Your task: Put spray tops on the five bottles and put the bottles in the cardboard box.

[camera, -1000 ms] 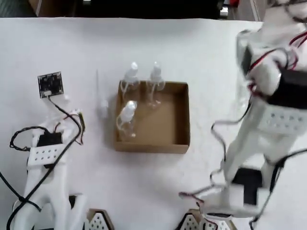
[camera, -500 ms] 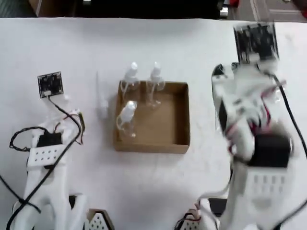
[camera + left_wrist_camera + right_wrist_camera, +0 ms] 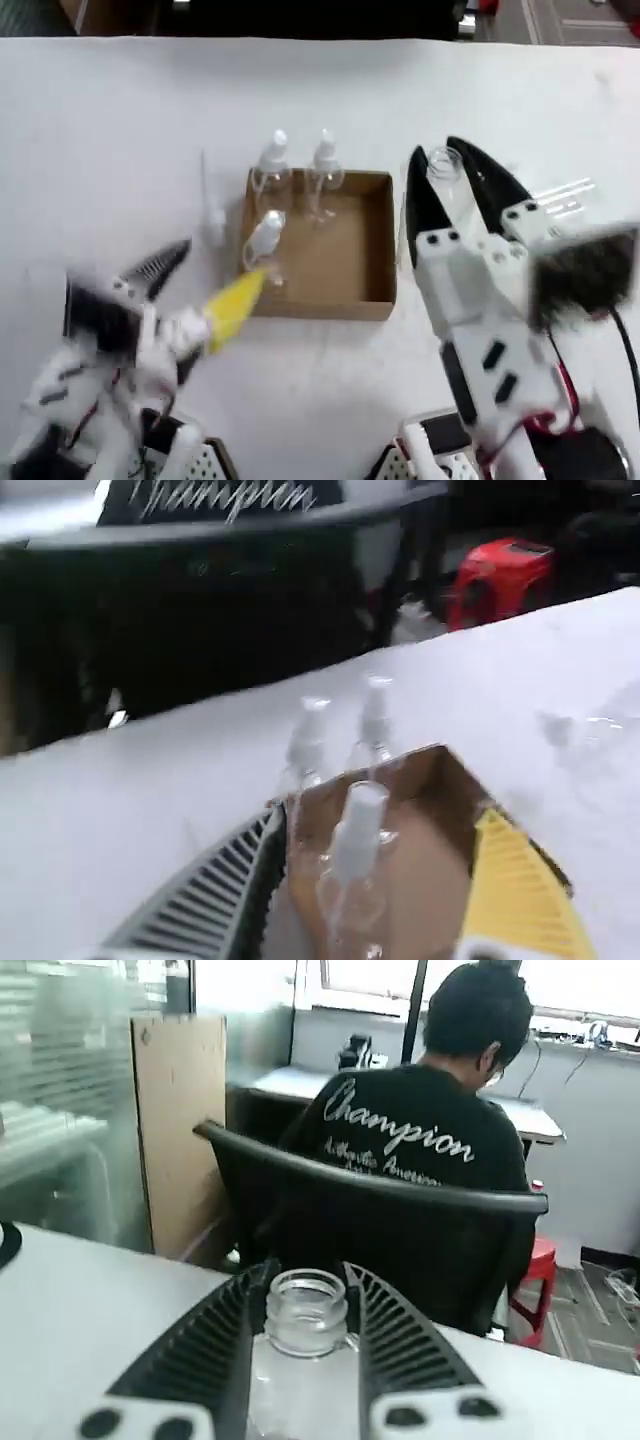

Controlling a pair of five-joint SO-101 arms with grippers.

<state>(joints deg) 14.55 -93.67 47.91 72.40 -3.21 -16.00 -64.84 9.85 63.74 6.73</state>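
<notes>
A cardboard box (image 3: 345, 285) sits mid-table with three clear bottles in it, each with a white spray top (image 3: 272, 162) (image 3: 323, 158) (image 3: 264, 240). My right gripper (image 3: 450, 160), with black fingers, is shut on a clear bottle (image 3: 443, 166) without a top, just right of the box. In the right wrist view that bottle's open neck (image 3: 307, 1310) stands upright between the fingers of the right gripper (image 3: 307, 1272). My left gripper (image 3: 225, 258) is open at the box's near left corner, one finger grey, one yellow. In its own view the left gripper (image 3: 380, 820) frames the nearest bottle (image 3: 350, 865) in the box (image 3: 440, 780).
A loose white spray top (image 3: 210, 215) with a thin tube lies on the table left of the box. A clear bottle lies on its side right of the right gripper. A person sits in a black chair (image 3: 400, 1220) beyond the table's far edge.
The right arm has swung down and inward; its gripper now stands beside the box with the topless bottle. The left arm has dropped and turned, its open gripper pointing at the box.
</notes>
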